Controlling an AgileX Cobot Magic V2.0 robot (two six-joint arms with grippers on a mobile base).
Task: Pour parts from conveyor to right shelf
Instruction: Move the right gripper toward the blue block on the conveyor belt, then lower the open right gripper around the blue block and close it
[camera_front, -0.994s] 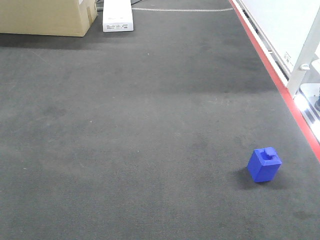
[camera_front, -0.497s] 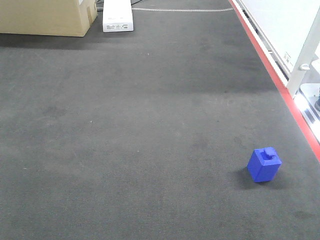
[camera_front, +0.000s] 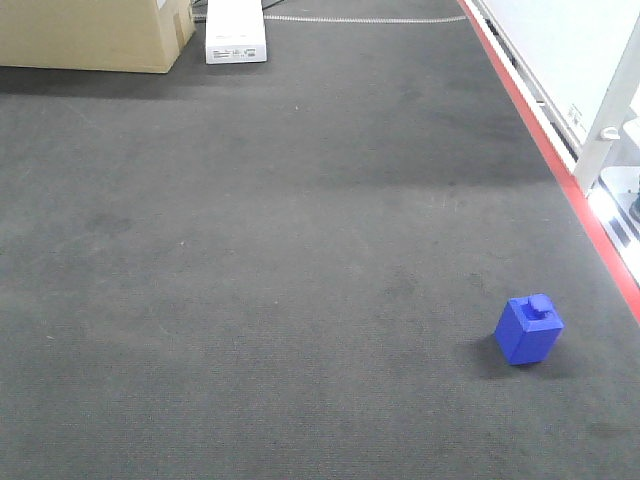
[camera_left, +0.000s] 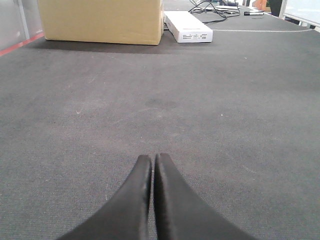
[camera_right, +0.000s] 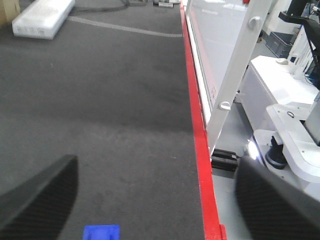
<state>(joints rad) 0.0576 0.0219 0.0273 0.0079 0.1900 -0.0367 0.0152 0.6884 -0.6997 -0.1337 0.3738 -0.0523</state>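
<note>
Cardboard box (camera_front: 90, 35), tan, and a flat white plastic case (camera_front: 236, 30) sit at the far end of the dark-grey ribbed conveyor belt (camera_front: 280, 250), well apart from its red edge strip (camera_front: 560, 170). Over bare belt the left gripper (camera_left: 151, 162) hovers, black fingers pressed together on nothing. Near the red edge strip, a small bright-blue plastic cube (camera_front: 528, 330) stands upright on the belt, stud up, one corner towards the front camera; no long axis shows. The right gripper (camera_right: 155, 172) is spread wide, with the cube low between its fingers.

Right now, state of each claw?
Left claw: closed, holding nothing.
Right claw: open, holding nothing.
</note>
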